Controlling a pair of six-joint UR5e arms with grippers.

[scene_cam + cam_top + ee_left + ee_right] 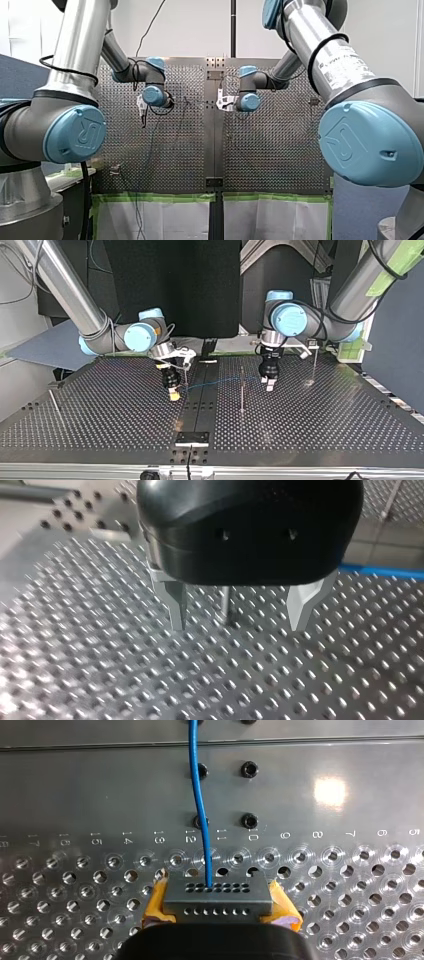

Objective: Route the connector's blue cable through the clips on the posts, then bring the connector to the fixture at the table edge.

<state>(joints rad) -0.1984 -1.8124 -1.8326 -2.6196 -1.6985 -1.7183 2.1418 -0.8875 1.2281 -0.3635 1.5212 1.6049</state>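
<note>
Perforated metal surface (350, 920) is seen below. The connector (218, 897) is pinched in the right pincer (173, 394), blue cable (199, 805) running ahead. The left pincer (239, 626) is held spread, a post (225, 602) just ahead. Routing is judged underway: next the blue cable must be brought to that post.

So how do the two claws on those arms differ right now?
My left arm's black gripper with metal fingers is open and holds nothing; my right arm's yellow-padded gripper is shut on the grey metal connector. A thin metal post shows between the left's fingers; the blue cable runs from the connector ahead of the right's. Both hang low over the perforated table.
</note>
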